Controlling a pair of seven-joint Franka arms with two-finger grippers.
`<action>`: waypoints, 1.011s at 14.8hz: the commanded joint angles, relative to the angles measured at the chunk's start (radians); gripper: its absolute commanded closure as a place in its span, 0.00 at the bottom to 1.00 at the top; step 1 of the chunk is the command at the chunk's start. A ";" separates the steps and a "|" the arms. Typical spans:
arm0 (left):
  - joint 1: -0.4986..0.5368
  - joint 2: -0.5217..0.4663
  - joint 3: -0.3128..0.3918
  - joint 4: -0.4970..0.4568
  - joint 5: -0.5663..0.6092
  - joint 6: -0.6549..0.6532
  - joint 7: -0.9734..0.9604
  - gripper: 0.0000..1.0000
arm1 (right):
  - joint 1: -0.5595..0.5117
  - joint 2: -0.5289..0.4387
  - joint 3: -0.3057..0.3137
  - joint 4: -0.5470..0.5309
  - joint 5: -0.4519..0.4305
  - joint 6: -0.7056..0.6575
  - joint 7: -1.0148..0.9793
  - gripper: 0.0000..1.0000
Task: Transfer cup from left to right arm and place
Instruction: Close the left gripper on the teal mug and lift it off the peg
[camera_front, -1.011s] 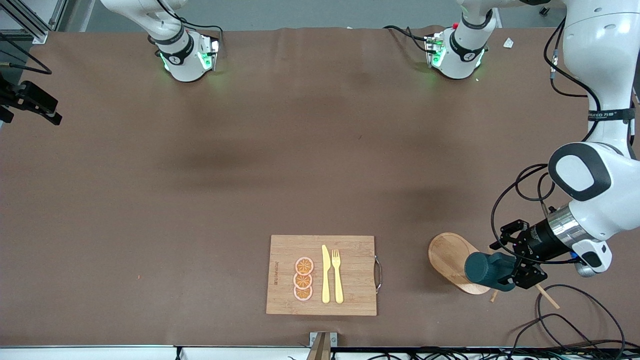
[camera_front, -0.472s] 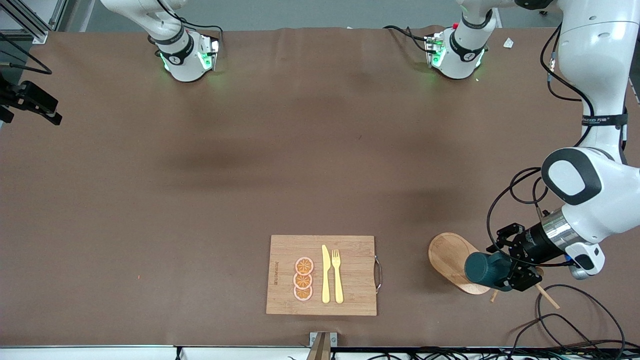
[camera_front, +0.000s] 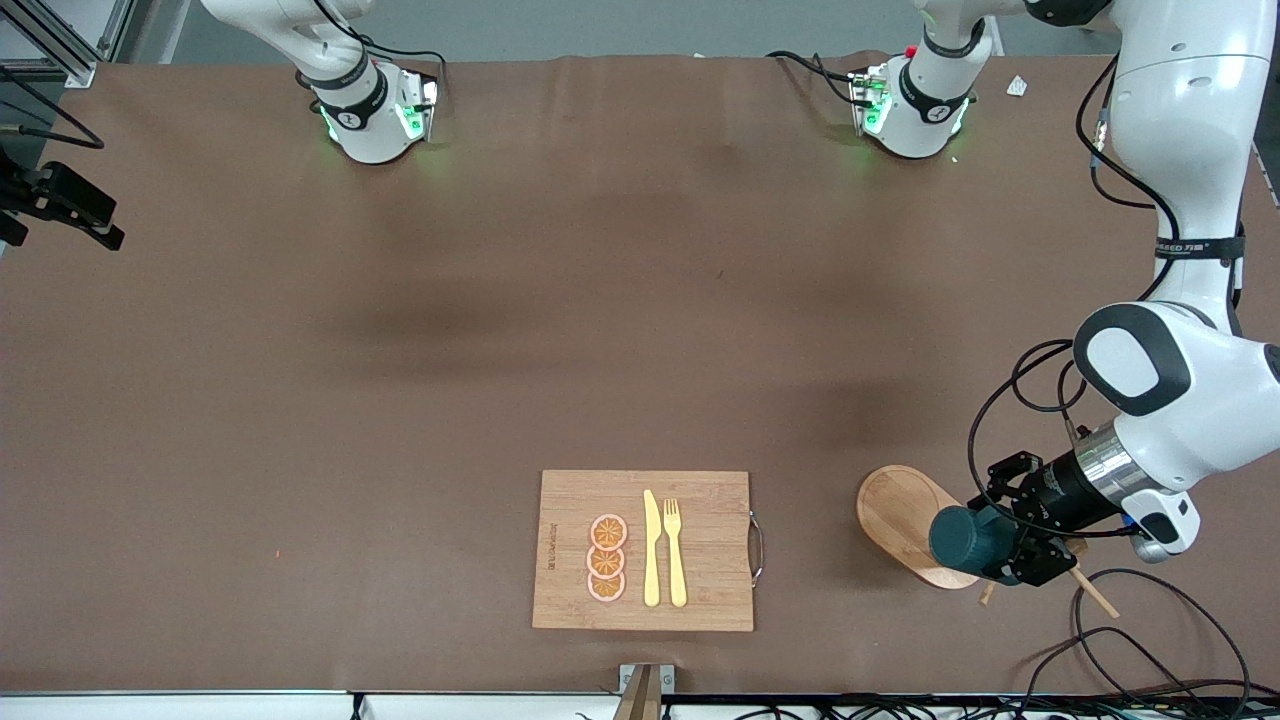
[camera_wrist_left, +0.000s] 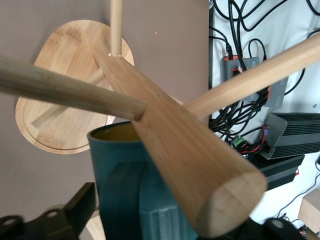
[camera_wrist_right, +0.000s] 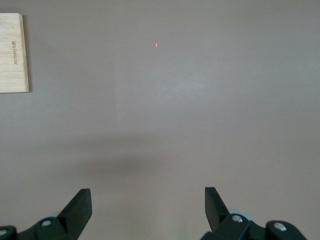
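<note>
The dark teal cup (camera_front: 962, 540) lies sideways in my left gripper (camera_front: 1012, 556), which is just starting to close on it over the edge of an oval wooden base (camera_front: 900, 515). In the left wrist view the cup (camera_wrist_left: 125, 170) shows its ochre inside, pressed against a wooden post (camera_wrist_left: 185, 165) with pegs (camera_wrist_left: 65, 90) that rises from that base (camera_wrist_left: 60, 125). My right gripper (camera_wrist_right: 147, 210) is open and empty over bare brown table. It shows at the left edge of the front view.
A wooden cutting board (camera_front: 643, 549) with orange slices (camera_front: 607, 558), a yellow knife (camera_front: 651, 550) and a fork (camera_front: 674, 552) lies near the table's front edge; its corner (camera_wrist_right: 12, 52) shows in the right wrist view. Cables (camera_front: 1130, 640) trail nearer the camera than the left gripper.
The left arm's wrist and forearm have shifted slightly toward the right arm's end of the table. The cup has barely moved. The right arm has not moved.
</note>
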 joint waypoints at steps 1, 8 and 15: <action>0.003 0.014 -0.005 0.020 -0.039 0.008 0.019 0.15 | 0.000 -0.025 0.006 -0.028 -0.010 0.015 -0.004 0.00; 0.004 0.000 -0.005 0.018 -0.039 0.006 0.005 0.25 | 0.000 -0.023 0.004 -0.028 -0.010 0.015 -0.004 0.00; -0.008 -0.084 -0.036 0.009 -0.025 -0.069 -0.073 0.25 | 0.000 -0.023 0.004 -0.028 -0.010 0.015 -0.004 0.00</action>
